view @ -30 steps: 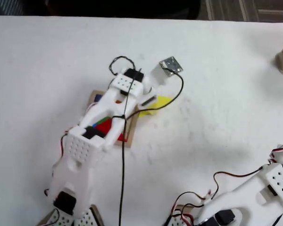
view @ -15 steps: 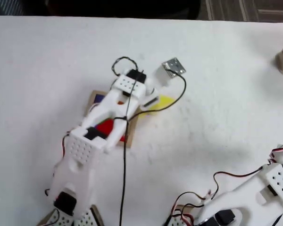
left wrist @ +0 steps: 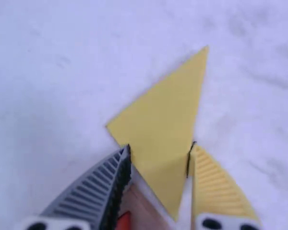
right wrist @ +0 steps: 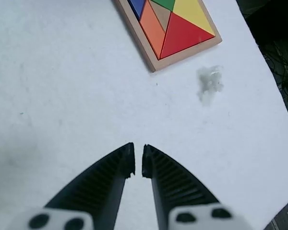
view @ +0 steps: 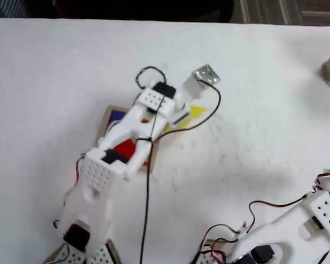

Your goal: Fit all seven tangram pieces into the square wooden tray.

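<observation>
White table top [view: 253, 82], seen from above. Left of centre, at about nine o'clock, a square wooden tray [view: 106, 120] with a pale raised rim, lying flat and largely covered by the white left arm [view: 107, 170] stretched over it from seven o'clock. Peeking out beside the arm: a blue piece [view: 118, 115] in the tray's far corner and a red piece [view: 125, 147] nearer the arm's base. From the right wrist camera, the same tray [right wrist: 182, 55] with blue, orange, green, yellow and red pieces seated flush, plus one wood-coloured triangle among them. Whether that is a piece or a bare slot, cannot tell.

Just past the tray's edge at two o'clock, the left gripper [view: 182, 115], one jaw grey and one yellow, parted to take a flat yellow triangular tangram piece [view: 198, 111] between the tips. In the left wrist view, the left gripper [left wrist: 159, 149] pinching that piece [left wrist: 165, 120] by two slanting edges near its narrow end. Piece flat on the table, outside the tray. Likely held this way for sliding rather than lifting, being thin and hard to pick from above.

Far over at five o'clock, the white right arm [view: 313, 217], folded low at the table's edge, well apart from the tray, presumably parked out of the left arm's way. Right gripper [right wrist: 138, 154] with black ribbed jaws nearly touching, closed on nothing, above bare table.
</observation>
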Robot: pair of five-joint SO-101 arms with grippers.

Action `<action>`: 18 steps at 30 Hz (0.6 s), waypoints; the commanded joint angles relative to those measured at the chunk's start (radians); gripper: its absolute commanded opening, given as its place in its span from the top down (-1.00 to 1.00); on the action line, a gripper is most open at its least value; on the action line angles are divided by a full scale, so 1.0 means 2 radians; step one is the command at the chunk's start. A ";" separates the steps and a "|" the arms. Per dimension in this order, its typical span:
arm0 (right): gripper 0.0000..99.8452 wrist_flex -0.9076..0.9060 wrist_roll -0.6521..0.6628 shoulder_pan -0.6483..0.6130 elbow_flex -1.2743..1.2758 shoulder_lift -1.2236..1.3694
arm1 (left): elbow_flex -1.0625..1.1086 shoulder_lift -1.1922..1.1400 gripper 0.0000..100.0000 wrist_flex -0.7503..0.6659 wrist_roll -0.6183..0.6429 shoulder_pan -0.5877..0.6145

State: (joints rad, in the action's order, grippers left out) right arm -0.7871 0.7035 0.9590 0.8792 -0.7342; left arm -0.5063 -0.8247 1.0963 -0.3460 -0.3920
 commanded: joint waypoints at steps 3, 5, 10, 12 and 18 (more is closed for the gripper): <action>0.93 0.010 0.009 0.003 -0.002 -0.004 | -0.008 0.021 0.59 0.012 0.031 -0.005; 0.93 0.010 0.009 0.003 -0.002 -0.004 | -0.010 0.022 0.60 0.012 0.044 -0.004; 0.93 0.010 0.009 0.003 -0.002 -0.004 | -0.009 0.022 0.60 0.012 0.049 -0.005; 0.93 0.010 0.009 0.003 -0.002 -0.004 | -0.009 0.022 0.60 0.012 0.065 -0.004; 0.93 0.010 0.009 0.003 -0.002 -0.004 | -0.003 0.039 0.59 0.016 0.097 -0.003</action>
State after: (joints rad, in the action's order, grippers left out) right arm -0.7871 0.7035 0.9590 0.8792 -0.7342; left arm -0.5048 -0.8140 1.1040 -0.1772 -0.3920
